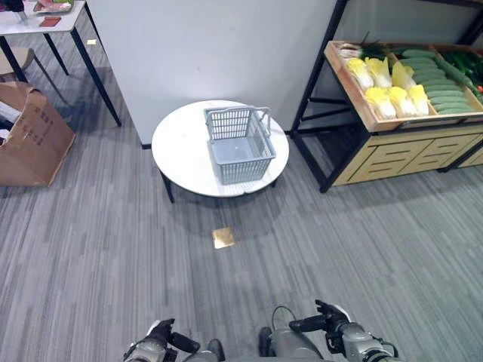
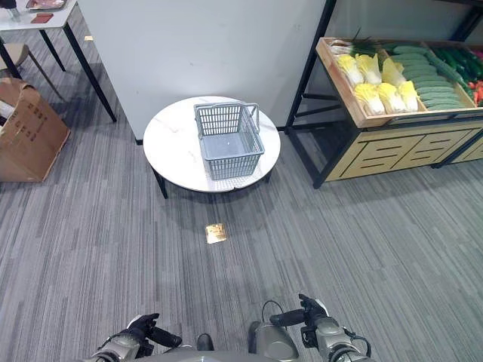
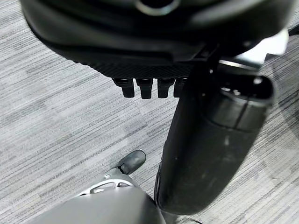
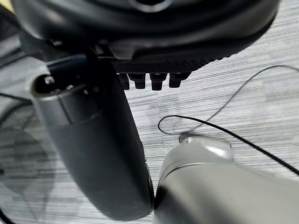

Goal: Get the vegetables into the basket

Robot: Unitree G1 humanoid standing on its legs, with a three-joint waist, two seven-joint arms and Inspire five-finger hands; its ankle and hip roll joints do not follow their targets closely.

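Broadly, grey striped carpet [image 1: 90,256] takes up most of the room, with a wide open stretch between the robot and the furniture. Against the right wall stands a black-framed shelf [image 1: 317,113] carrying a slanted wooden crate [image 1: 355,94] — inside lie the vegetables: pale yellow-white cabbages [image 1: 385,87] beside long green cucumbers [image 1: 434,83], all well apart from the basket. Left of it, a round white tabletop [image 1: 177,147] on dark legs sits before a plain white wall panel; open carpet lies on its near side. On its right half rests the basket [image 1: 238,143], grey plastic lattice, rectangular, empty, handle folded back towards the wall. A brown cardboard box [image 1: 30,136] sits at the far left, in front of a white desk [image 1: 53,23]. A small tan square [image 1: 223,237] lies flat on the carpet. Low at the near edge, the left hand [image 1: 162,335] and right hand [image 1: 328,320] hang over the carpet — fingers [image 3: 145,86] straight and holding nothing.
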